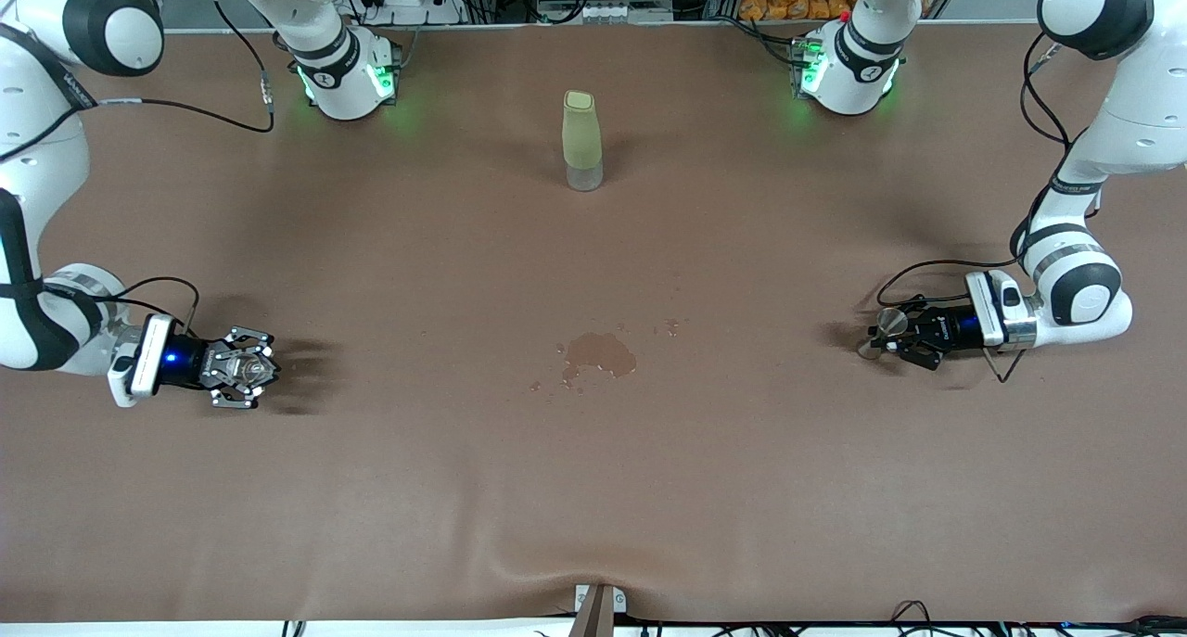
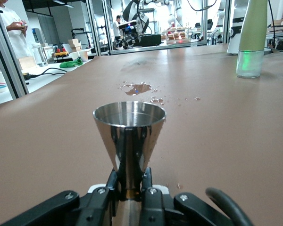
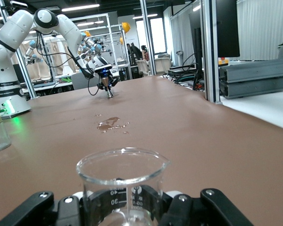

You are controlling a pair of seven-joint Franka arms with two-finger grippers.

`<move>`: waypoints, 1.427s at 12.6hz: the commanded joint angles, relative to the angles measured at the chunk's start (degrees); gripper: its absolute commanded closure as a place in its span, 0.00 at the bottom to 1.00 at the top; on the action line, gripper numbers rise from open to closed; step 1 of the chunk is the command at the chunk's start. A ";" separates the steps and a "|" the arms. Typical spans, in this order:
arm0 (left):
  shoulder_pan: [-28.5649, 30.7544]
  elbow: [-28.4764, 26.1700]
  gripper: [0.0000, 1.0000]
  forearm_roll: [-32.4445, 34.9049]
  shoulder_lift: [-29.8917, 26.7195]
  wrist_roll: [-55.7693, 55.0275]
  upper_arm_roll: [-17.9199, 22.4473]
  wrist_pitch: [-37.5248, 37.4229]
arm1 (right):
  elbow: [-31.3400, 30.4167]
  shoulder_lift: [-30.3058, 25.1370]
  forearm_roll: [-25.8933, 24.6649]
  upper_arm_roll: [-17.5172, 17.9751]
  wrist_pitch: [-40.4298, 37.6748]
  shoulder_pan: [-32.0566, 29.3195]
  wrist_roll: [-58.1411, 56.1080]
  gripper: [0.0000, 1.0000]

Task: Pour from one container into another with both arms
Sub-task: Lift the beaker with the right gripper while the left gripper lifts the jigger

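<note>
Your glass cup (image 3: 120, 186) sits clamped in the right gripper (image 1: 243, 369), down low at the right arm's end of the table, at about eight o'clock from the bottle (image 1: 582, 142). The steel jigger (image 2: 129, 141) stands upright with its waist pinched between the left gripper's (image 1: 892, 337) fingers (image 2: 151, 197), at the left arm's end, at about four o'clock from that bottle. A brown spill (image 1: 598, 353) lies on the table (image 1: 593, 489) between your two grippers, at six o'clock from the pale-green bottle.
</note>
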 commanded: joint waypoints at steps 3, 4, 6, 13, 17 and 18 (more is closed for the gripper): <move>-2.61 0.14 1.00 -0.23 -5.10 -8.01 -2.28 -0.69 | -1.46 -7.93 -1.08 -0.41 0.91 6.19 3.85 1.00; -4.54 0.32 1.00 -0.14 -6.42 -9.60 -2.28 -0.52 | -1.46 -9.24 -1.08 -0.32 0.91 7.33 5.53 1.00; -8.49 1.46 1.00 0.21 -8.62 -14.51 -2.28 -0.60 | -1.46 -12.32 -1.08 -0.32 2.05 9.88 8.34 1.00; -25.89 6.38 1.00 -10.91 -9.43 -21.65 -3.34 4.30 | -2.16 -21.38 -0.12 -0.06 3.64 16.74 14.23 1.00; -34.15 9.80 1.00 -21.47 -8.20 -25.16 -3.34 11.86 | -2.08 -23.40 4.00 0.03 3.72 20.16 18.28 1.00; -36.35 10.16 1.00 -24.80 -7.76 -26.13 -3.34 13.96 | -1.82 -23.41 5.67 -0.06 3.90 21.40 19.33 1.00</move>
